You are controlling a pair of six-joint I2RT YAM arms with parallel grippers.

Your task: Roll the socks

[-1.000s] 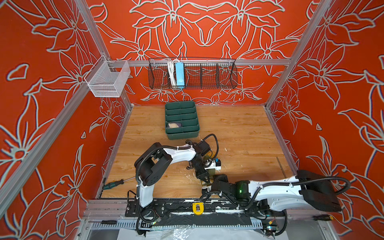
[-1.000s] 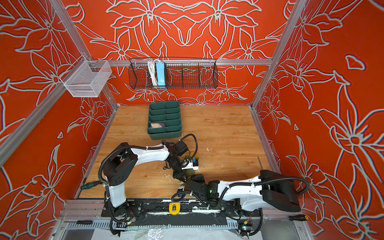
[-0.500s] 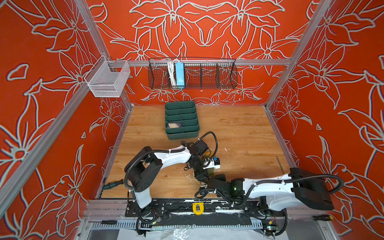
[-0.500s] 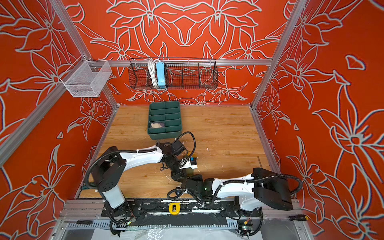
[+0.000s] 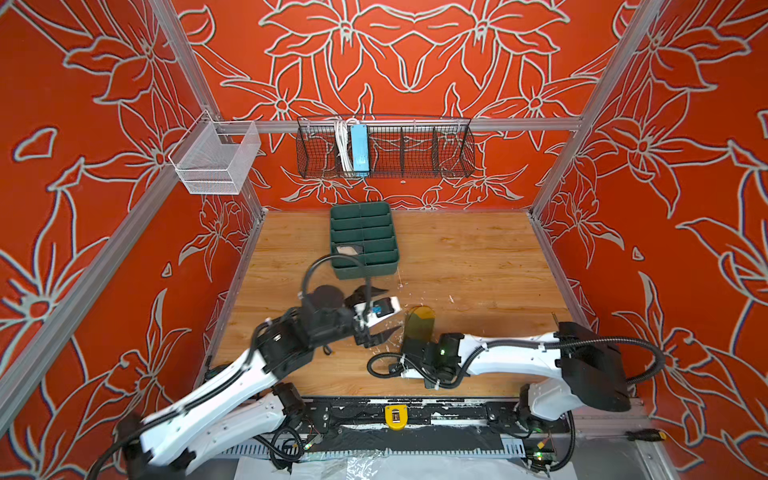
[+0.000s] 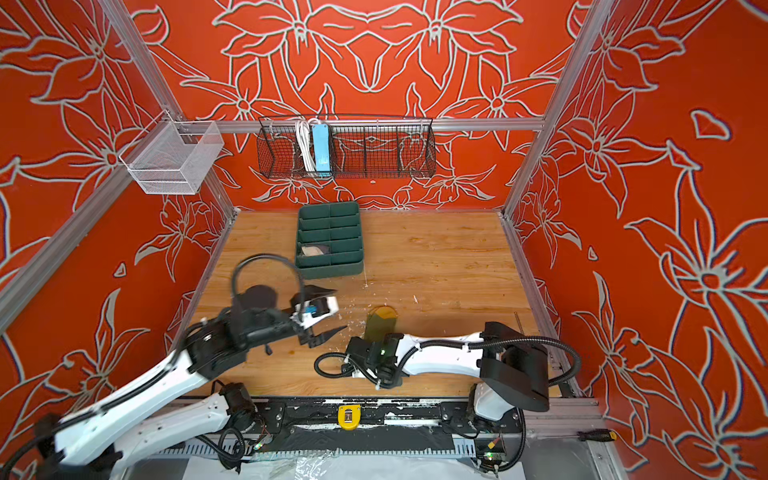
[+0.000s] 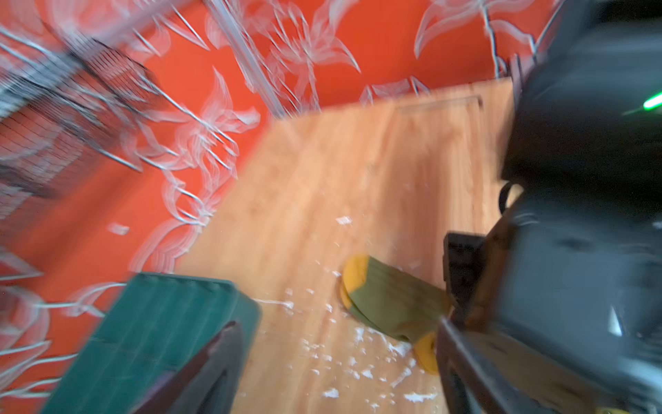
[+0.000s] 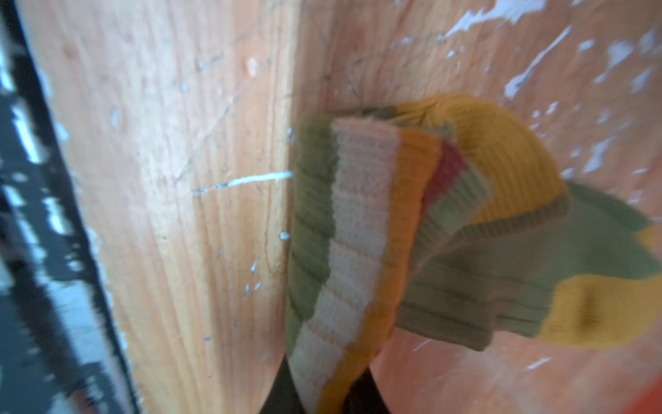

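An olive green sock (image 5: 420, 323) with a mustard toe lies on the wooden table (image 5: 478, 257), near the front middle in both top views. My right gripper (image 5: 415, 340) is shut on the sock's striped cuff (image 8: 358, 251); the sock's olive body (image 8: 501, 279) trails away from the jaws. My left gripper (image 5: 394, 308) stands open just left of the sock, with nothing between its fingers (image 7: 215, 358). In the left wrist view the sock (image 7: 390, 297) lies ahead, partly behind the right arm. The left gripper (image 6: 340, 309) and the sock (image 6: 380, 322) also show in a top view.
A dark green divided tray (image 5: 363, 239) stands behind the grippers, with a tan thing in one compartment. White flecks (image 5: 451, 298) dot the wood. A black wire basket (image 5: 384, 149) and a white mesh basket (image 5: 216, 162) hang on the walls.
My left gripper has opened and drawn back to the left, away from the sock. My right gripper has shut on the sock's cuff.
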